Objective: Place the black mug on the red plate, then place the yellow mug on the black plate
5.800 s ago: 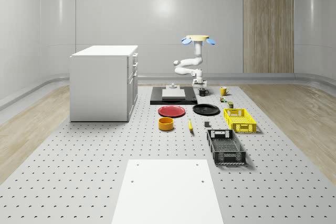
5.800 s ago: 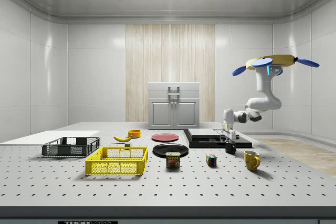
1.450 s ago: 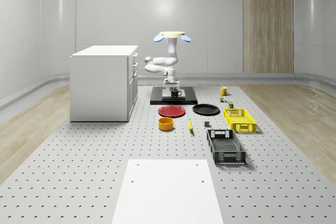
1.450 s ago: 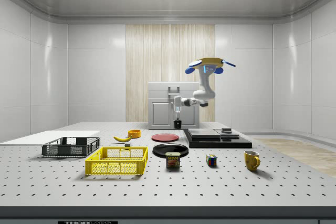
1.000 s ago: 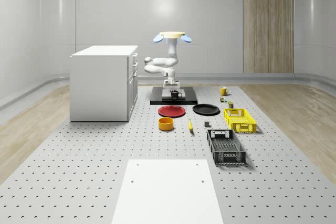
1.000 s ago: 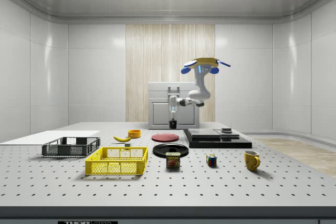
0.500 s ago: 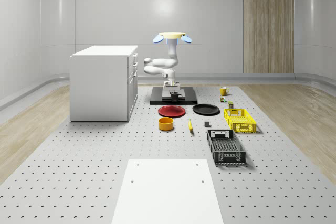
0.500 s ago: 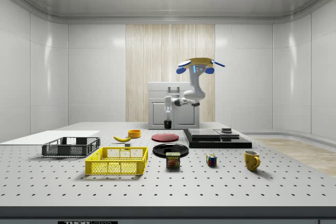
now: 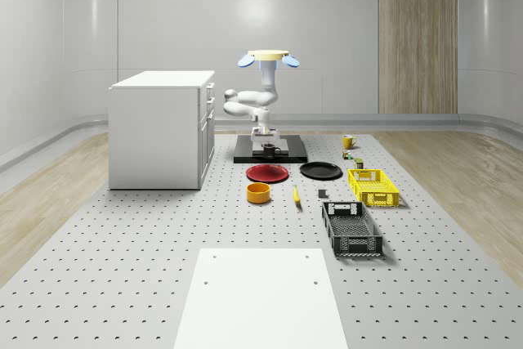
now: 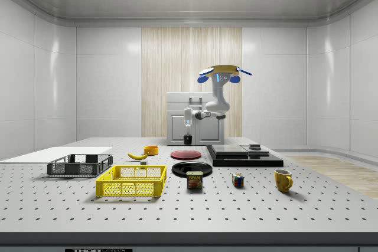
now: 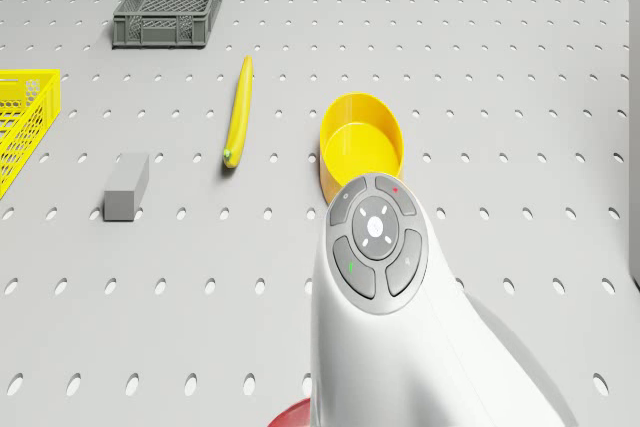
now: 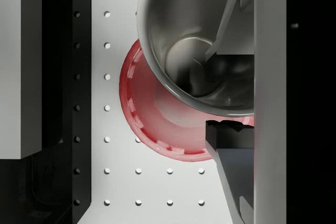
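Observation:
The black mug [image 9: 268, 151] [image 10: 188, 140] hangs in the air with my gripper [image 9: 267, 144] [image 10: 188, 131] shut on its rim. In the wrist view one finger [image 12: 227, 19] reaches inside the mug [image 12: 184, 30], the other finger [image 12: 233, 177] is outside its wall, and the red plate [image 12: 152, 124] lies below, partly under the mug. The red plate [image 9: 267, 173] [image 10: 186, 154] sits on the table beside the black plate [image 9: 320, 171] [image 10: 192, 168]. The yellow mug [image 9: 348, 142] [image 10: 283, 180] stands apart near the table's far right. The drone [image 9: 267, 56] [image 10: 224, 74] hovers above the black platform's front edge.
A black platform [image 9: 286, 151] lies behind the plates, and a white cabinet [image 9: 159, 128] stands on the whole-scene view's left. A yellow bowl [image 11: 362, 142], a banana [image 11: 238, 112], a grey block [image 11: 126, 187], a yellow crate [image 9: 373, 186] and a black crate [image 9: 351, 228] lie nearer the front.
The drone and arm have carried the black mug off the table by the platform and across to above the red plate. Over the last second the mug has sunk slightly.

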